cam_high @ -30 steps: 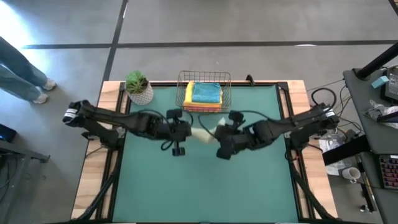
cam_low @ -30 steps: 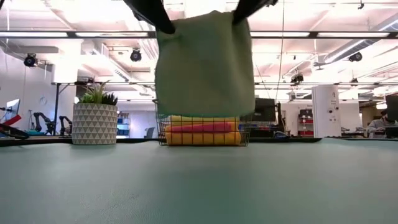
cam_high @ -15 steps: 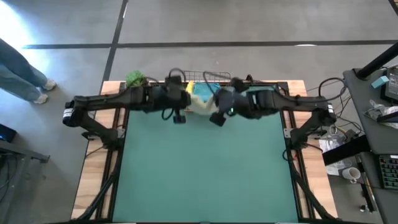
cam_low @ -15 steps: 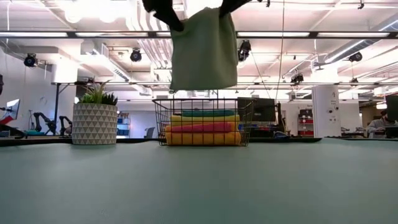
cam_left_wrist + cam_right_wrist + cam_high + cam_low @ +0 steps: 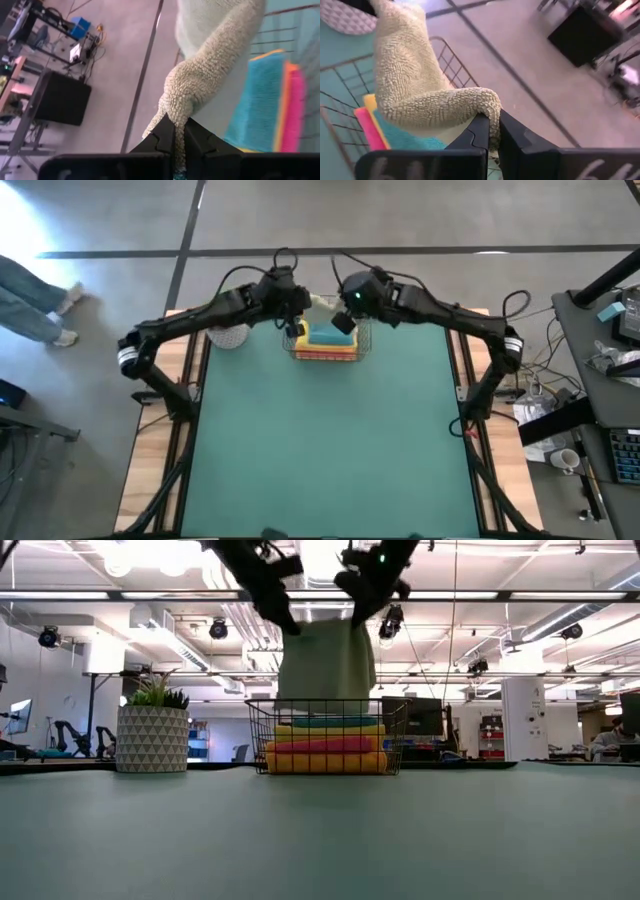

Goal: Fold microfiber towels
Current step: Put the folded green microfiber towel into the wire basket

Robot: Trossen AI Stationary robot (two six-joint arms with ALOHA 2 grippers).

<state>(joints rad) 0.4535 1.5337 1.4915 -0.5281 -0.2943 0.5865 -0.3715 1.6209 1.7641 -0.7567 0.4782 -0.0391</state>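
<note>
Holding a pale green towel (image 5: 327, 658) between them, two robot arms hang it over a wire basket (image 5: 325, 736) at the far edge of a green table mat (image 5: 320, 430).

Nearest is the bare mat. Beyond it, the basket holds a stack of folded towels: teal (image 5: 331, 336) on top, then yellow (image 5: 325, 729), pink (image 5: 322, 745) and orange (image 5: 325, 762) below. Above the basket, the left gripper (image 5: 176, 134) and the right gripper (image 5: 491, 131) each pinch a bunched corner of the pale green towel, fingers clenched on the cloth. A potted plant (image 5: 153, 738) stands left of the basket. Farther off, a person's legs (image 5: 30, 305) show on the floor.
</note>
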